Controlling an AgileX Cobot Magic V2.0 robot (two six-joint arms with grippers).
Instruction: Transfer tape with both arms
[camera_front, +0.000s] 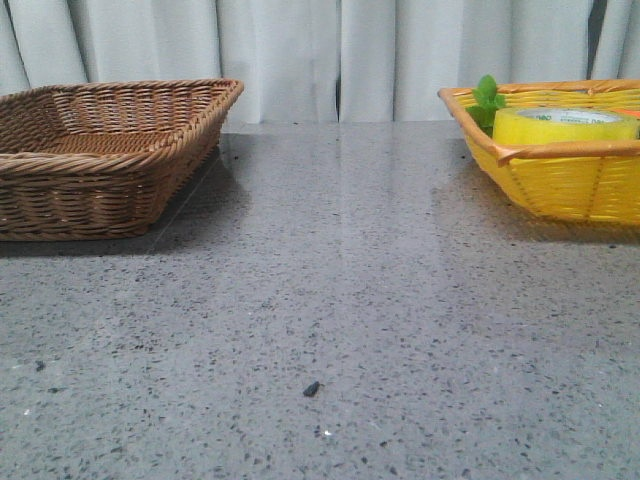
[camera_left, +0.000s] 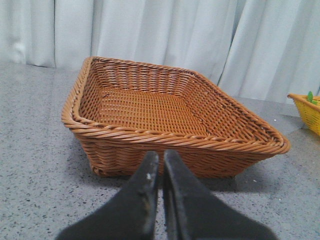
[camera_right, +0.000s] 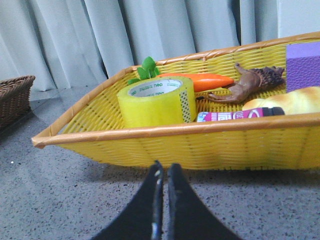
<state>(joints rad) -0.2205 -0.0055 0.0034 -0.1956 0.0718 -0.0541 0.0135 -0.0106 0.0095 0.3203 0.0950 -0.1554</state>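
The tape (camera_right: 156, 101), a wide yellow roll with a white core and green lettering, lies flat in the yellow basket (camera_right: 165, 150). It also shows in the front view (camera_front: 564, 125), in the yellow basket (camera_front: 560, 185) at the right. My right gripper (camera_right: 164, 169) is shut and empty, low over the table just in front of that basket's near wall. My left gripper (camera_left: 161, 156) is shut and empty, just in front of the brown wicker basket (camera_left: 165, 145). Neither arm shows in the front view.
The brown wicker basket (camera_front: 100, 150) stands at the table's left and holds nothing visible. The yellow basket also holds an orange carrot (camera_right: 197, 80) with green leaves (camera_front: 487, 96), a brown toy lion (camera_right: 252, 84), a purple block (camera_right: 303, 65), a pink-labelled tube (camera_right: 235, 115) and a pale yellow object (camera_right: 290, 100). A small dark speck (camera_front: 311, 388) lies on the grey table.
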